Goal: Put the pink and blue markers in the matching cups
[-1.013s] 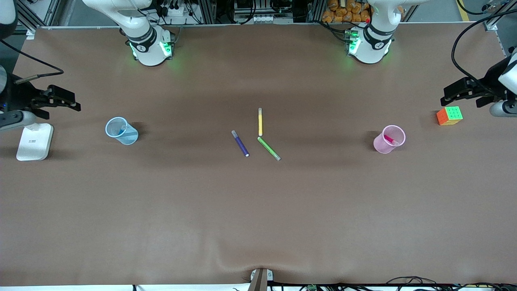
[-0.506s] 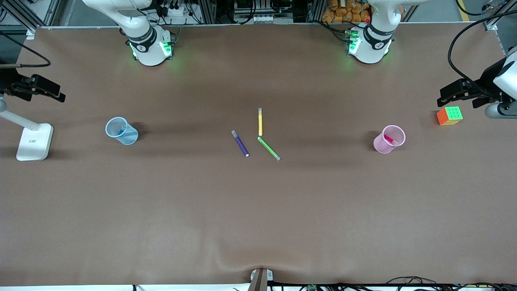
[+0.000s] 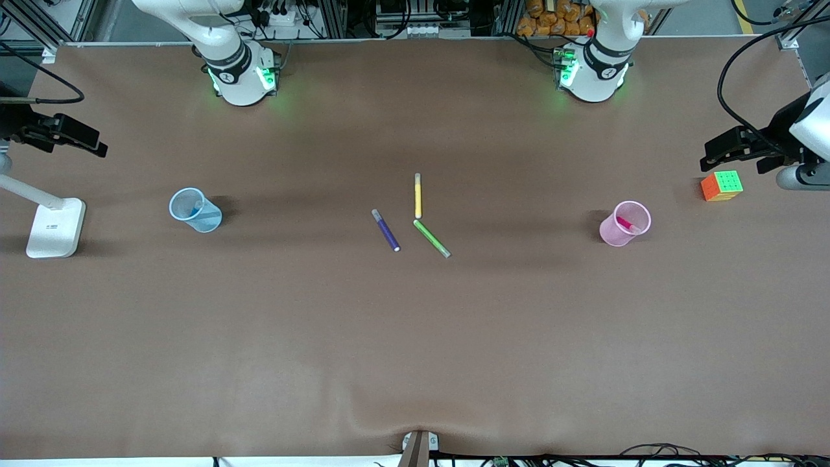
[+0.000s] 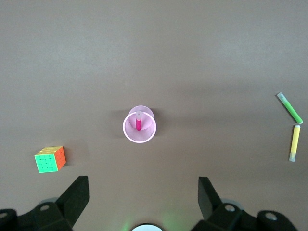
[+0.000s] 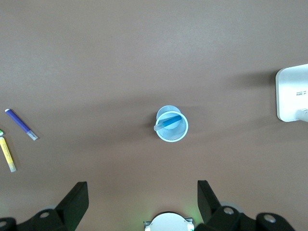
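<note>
The pink marker stands inside the pink cup at the left arm's end of the table; both show in the left wrist view, marker in cup. The blue marker leans inside the blue cup at the right arm's end; both show in the right wrist view, marker in cup. My left gripper is open and empty, high over the table above the pink cup. My right gripper is open and empty, high above the blue cup.
A purple pen, a yellow pen and a green pen lie at the table's middle. A colour cube sits beside the pink cup toward the table's end. A white stand sits beside the blue cup toward the table's end.
My right gripper has risen away from the white stand, which now shows in full. My left gripper has shifted slightly. Cups and markers have not moved.
</note>
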`<state>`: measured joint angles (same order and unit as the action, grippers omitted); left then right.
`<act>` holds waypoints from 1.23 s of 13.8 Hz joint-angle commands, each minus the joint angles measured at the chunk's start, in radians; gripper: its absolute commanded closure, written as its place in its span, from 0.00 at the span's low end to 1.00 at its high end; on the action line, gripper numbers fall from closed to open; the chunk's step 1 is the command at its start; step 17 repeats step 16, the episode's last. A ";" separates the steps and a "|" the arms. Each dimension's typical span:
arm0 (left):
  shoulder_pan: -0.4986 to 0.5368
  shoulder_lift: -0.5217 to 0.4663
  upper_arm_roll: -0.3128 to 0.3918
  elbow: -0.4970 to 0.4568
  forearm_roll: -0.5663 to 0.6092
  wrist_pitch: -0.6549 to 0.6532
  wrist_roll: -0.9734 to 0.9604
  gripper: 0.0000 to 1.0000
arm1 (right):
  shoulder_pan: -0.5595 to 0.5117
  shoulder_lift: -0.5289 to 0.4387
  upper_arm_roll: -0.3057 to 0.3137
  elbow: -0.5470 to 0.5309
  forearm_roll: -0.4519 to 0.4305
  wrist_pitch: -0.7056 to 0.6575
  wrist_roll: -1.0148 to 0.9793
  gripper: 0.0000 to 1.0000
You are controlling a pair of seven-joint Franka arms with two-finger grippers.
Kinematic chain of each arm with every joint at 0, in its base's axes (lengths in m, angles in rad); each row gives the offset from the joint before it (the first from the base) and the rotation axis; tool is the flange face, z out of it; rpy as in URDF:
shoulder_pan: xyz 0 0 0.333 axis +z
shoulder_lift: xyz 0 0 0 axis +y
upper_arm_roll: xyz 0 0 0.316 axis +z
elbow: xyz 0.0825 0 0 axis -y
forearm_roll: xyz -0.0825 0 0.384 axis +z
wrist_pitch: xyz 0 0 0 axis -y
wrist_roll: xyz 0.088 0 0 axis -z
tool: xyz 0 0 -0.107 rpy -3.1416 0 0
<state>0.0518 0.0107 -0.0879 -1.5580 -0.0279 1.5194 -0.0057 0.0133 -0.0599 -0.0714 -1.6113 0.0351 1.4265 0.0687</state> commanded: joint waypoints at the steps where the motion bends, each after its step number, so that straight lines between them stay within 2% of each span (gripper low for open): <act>1: 0.000 -0.003 -0.006 -0.004 0.017 0.019 -0.008 0.00 | 0.017 -0.018 -0.007 -0.010 -0.023 -0.004 0.020 0.00; 17: -0.001 -0.003 -0.006 -0.007 0.019 0.016 -0.003 0.00 | 0.014 -0.018 -0.004 -0.012 -0.026 -0.003 0.008 0.00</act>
